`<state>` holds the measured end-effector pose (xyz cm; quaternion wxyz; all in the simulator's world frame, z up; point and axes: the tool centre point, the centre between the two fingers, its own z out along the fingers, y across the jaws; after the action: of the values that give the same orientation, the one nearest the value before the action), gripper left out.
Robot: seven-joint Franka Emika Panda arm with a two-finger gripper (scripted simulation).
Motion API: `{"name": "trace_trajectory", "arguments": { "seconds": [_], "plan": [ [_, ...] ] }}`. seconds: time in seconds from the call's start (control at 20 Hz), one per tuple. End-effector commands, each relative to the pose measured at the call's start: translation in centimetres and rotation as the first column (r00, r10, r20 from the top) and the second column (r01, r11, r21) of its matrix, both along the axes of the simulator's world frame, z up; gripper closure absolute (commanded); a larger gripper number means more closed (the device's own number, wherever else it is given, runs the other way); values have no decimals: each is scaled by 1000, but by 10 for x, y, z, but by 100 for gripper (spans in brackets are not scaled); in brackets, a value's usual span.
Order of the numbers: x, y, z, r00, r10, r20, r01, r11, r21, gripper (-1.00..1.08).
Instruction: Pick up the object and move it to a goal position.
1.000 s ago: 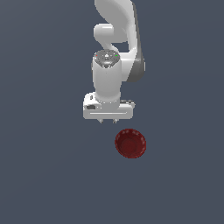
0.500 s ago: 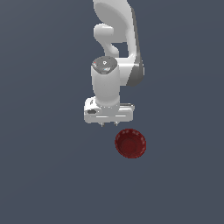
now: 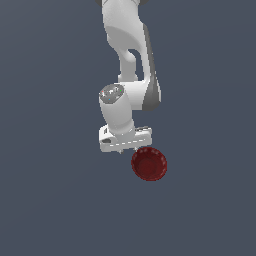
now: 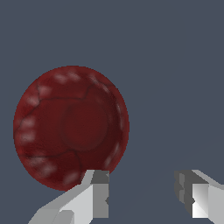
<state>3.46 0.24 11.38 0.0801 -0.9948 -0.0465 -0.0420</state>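
Note:
The object is a small dark red round bowl (image 3: 149, 163) lying on the flat grey surface, a little toward the exterior view's right of centre. It fills much of the wrist view (image 4: 71, 127), open side up. My white gripper (image 3: 127, 149) hangs just above and beside the bowl, toward the exterior view's left of it. The wrist view shows the gripper (image 4: 142, 192) open and empty, with one fingertip (image 4: 99, 192) at the bowl's rim and the other fingertip (image 4: 186, 192) over bare surface.
Plain grey surface (image 3: 50, 210) all around; no other objects show. The arm's white links (image 3: 127, 45) rise above the gripper.
The arm has lowered and shifted toward the bowl, so the gripper now sits close above the bowl's edge. The bowl has not moved.

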Motion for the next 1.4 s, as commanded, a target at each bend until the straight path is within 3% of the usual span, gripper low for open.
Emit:
{"name": "trace_trajectory", "arguments": {
  "seconds": [0.0, 0.35, 0.65, 1.0, 1.35],
  "plan": [
    [5, 4, -14, 1000, 11, 20, -12, 999, 50, -20],
    [20, 13, -39, 995, 8, 100, -28, 981, 194, -20],
    [32, 14, -45, 987, -19, 161, -26, 960, 277, -20],
    [40, 13, -45, 979, -45, 199, -22, 946, 324, -20],
    [41, 14, -48, 979, -47, 200, -21, 945, 325, -20]
  ]
}}
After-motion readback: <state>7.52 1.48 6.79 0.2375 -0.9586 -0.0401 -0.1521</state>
